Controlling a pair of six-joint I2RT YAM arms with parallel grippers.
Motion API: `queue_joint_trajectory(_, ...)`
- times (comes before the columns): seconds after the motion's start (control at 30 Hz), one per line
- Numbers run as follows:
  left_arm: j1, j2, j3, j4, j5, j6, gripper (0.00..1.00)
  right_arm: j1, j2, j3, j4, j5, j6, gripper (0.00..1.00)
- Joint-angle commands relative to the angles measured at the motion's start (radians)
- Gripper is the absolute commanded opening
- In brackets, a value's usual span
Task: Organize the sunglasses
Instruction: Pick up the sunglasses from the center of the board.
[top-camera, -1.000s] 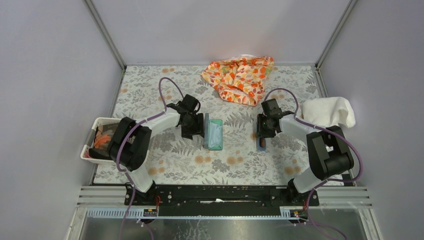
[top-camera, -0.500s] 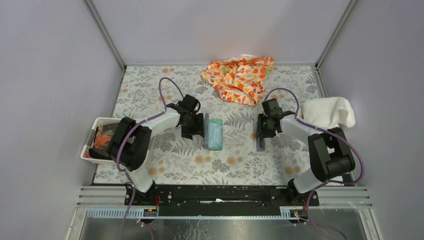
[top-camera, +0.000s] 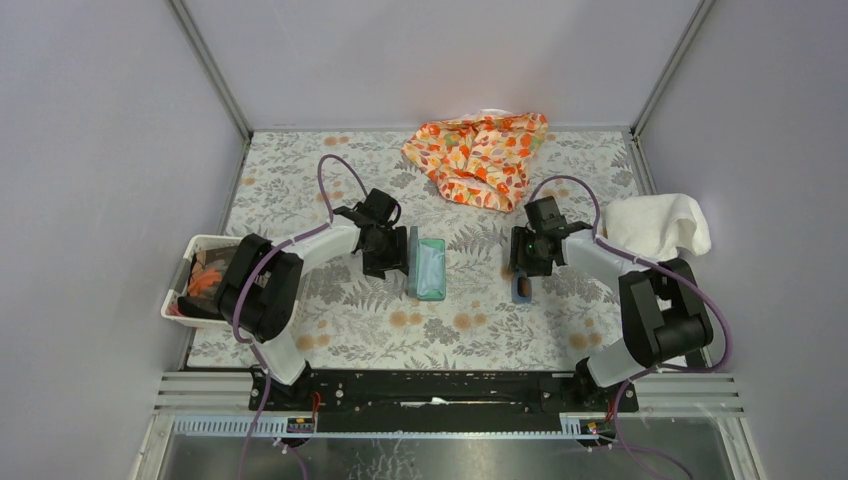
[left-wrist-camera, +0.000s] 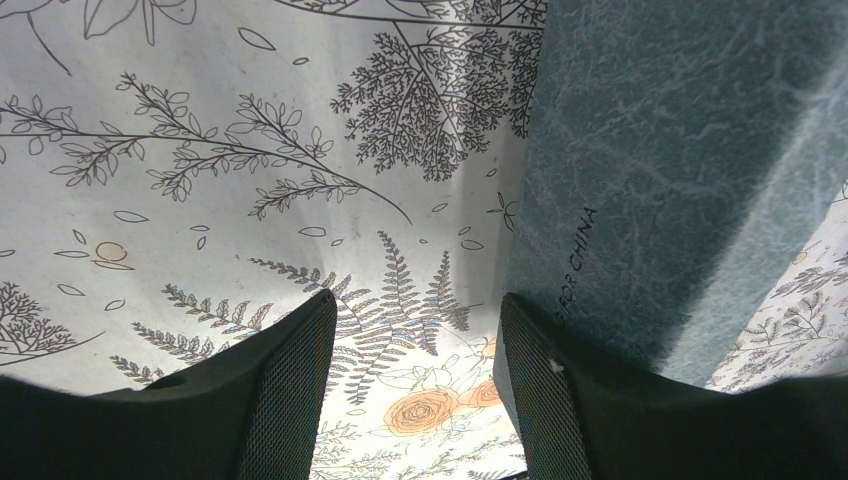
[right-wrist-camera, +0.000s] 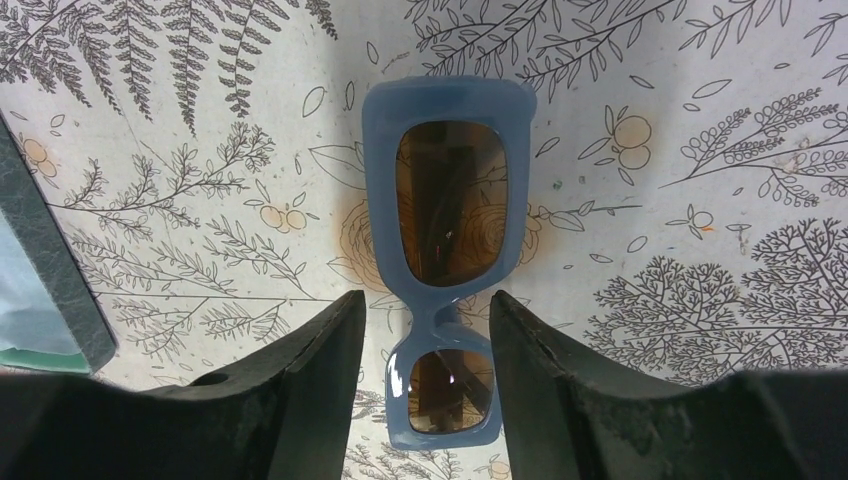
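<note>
A table covered with a leaf-printed cloth (top-camera: 330, 320) is seen from above, with two black-and-white robot arms reaching over it.

The sunglasses (right-wrist-camera: 445, 260), with a blue frame and brown lenses, are laid flat on the cloth right of centre (top-camera: 522, 290), apart from the open case (top-camera: 430, 268). The right gripper (right-wrist-camera: 425, 305) is held directly over them. Its fingers (right-wrist-camera: 310, 390) are spread, one on each side of the bridge of the frame, and the frame is not pinched.

The dark grey case, teal inside, is placed near the middle of the table. The left gripper (left-wrist-camera: 415, 305) is positioned at its left side (top-camera: 385, 255). Its fingers are spread too, with nothing between them but cloth. One finger (left-wrist-camera: 550, 400) is set against the case's grey outer wall (left-wrist-camera: 680, 180).

An orange patterned fabric (top-camera: 480, 155) is bunched at the far edge. A white towel (top-camera: 655, 222) is seen at the right, and a white bin (top-camera: 195, 245) at the left.
</note>
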Motion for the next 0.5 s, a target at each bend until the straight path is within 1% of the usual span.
queue_joint_trajectory(0.0, -0.008, 0.011, 0.02, 0.002, -0.003, 0.007, 0.66, -0.004, -0.044, 0.037, -0.032, -0.022, 0.011, 0.56)
queue_joint_trajectory(0.1, -0.01, 0.01, 0.017, 0.002, -0.002, 0.01, 0.66, -0.003, -0.055, 0.039, -0.04, -0.003, 0.024, 0.54)
queue_joint_trajectory(0.2, -0.01, 0.011, 0.015, 0.003, -0.002, 0.009, 0.66, 0.008, -0.077, 0.041, -0.056, 0.053, 0.037, 0.52)
queue_joint_trajectory(0.37, -0.01, 0.015, 0.017, 0.002, -0.002, 0.008, 0.66, 0.092, -0.098, 0.073, -0.104, 0.22, 0.051, 0.51)
queue_joint_trajectory(0.47, -0.013, 0.017, 0.02, 0.003, -0.002, 0.007, 0.66, 0.157, -0.074, 0.106, -0.139, 0.326, 0.06, 0.51)
